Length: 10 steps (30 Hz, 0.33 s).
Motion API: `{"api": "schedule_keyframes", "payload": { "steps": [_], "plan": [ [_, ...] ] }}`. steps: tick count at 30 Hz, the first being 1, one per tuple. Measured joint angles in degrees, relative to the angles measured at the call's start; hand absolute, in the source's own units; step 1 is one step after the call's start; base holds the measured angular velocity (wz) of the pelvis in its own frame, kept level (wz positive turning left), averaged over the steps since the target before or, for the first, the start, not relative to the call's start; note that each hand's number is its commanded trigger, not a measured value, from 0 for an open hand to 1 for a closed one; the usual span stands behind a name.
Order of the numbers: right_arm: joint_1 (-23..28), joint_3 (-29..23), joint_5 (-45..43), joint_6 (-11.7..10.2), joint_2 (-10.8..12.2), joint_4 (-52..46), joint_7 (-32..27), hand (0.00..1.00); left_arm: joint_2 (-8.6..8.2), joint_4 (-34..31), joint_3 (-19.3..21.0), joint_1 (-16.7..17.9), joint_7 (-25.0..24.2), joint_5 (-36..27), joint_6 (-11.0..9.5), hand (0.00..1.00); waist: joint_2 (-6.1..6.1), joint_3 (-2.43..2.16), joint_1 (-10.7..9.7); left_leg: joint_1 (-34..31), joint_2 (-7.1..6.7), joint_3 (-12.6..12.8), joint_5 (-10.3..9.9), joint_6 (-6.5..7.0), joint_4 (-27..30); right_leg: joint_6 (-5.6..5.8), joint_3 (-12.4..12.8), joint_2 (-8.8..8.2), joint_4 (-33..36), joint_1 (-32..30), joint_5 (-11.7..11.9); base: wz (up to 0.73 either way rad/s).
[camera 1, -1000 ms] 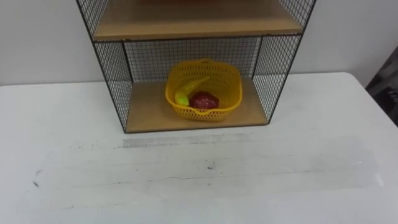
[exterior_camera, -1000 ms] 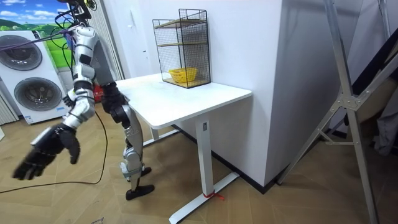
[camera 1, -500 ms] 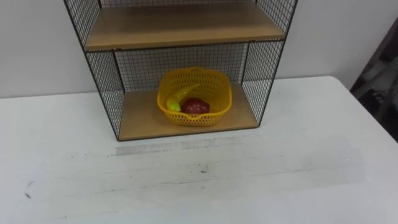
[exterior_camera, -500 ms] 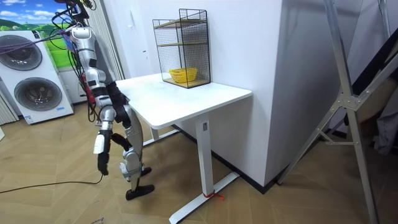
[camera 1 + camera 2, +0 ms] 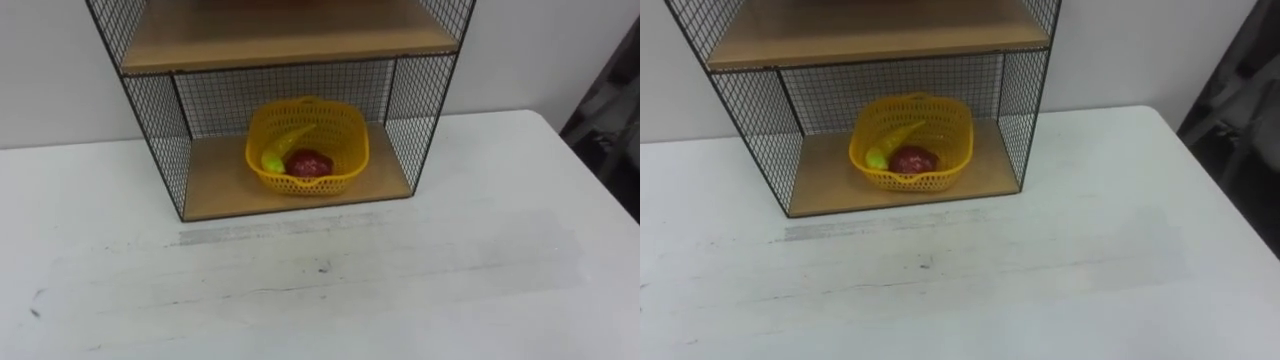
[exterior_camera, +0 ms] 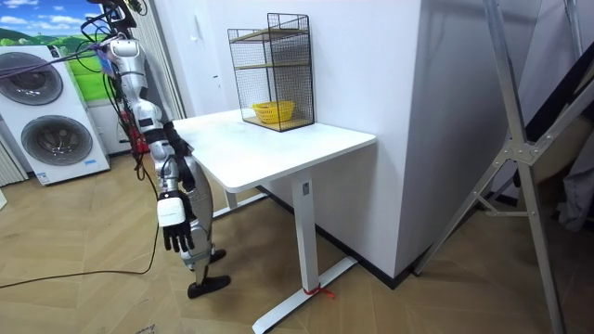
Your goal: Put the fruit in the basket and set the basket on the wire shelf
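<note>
A yellow basket (image 5: 340, 135) stands on the lower wooden board of the black wire shelf (image 5: 160, 125), about in the middle. In it lie a yellow-green banana (image 5: 283, 148) and a dark red fruit (image 5: 310, 163). The shelf stands at the back of the white table (image 5: 350, 290), against the wall. In the room view I stand at the table's end away from the shelf (image 6: 271, 65), and my right hand (image 6: 174, 227) hangs down beside my leg, fingers relaxed and holding nothing, far from the basket (image 6: 273, 112).
A second wooden board (image 5: 290, 35) tops the basket's compartment. The table's right edge (image 5: 590, 170) runs near dark gear. Washing machines (image 6: 46, 121) stand behind me, and a metal frame (image 6: 520, 139) is at the room view's right.
My right arm has swung down from reaching out away from the table to hanging at my side. The eye view has shifted a little; basket and fruit have stayed put.
</note>
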Motion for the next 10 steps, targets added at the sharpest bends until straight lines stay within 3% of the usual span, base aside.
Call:
{"api": "schedule_keyframes", "payload": {
  "steps": [5,10],
  "plan": [
    [-0.7,4.1,-6.6,1.8,1.0,-1.8,2.4,0.00,-0.99,0.1,-2.6,-0.2,0.3,0.1,1.1,0.00,0.09,-0.08,0.4,0.4,0.06,0.4,0.0,0.00,-0.2,-0.01,0.6,0.05,0.2,0.1,0.0,-0.04],
    [-1.8,4.3,-9.9,2.0,1.2,-2.5,3.8,0.00,-1.95,0.1,-3.7,-0.5,0.3,0.1,1.1,0.00,0.06,-0.16,1.4,0.8,0.17,1.0,0.1,0.01,-0.6,0.01,1.2,0.13,0.3,0.1,0.1,-0.06]
  ]
}}
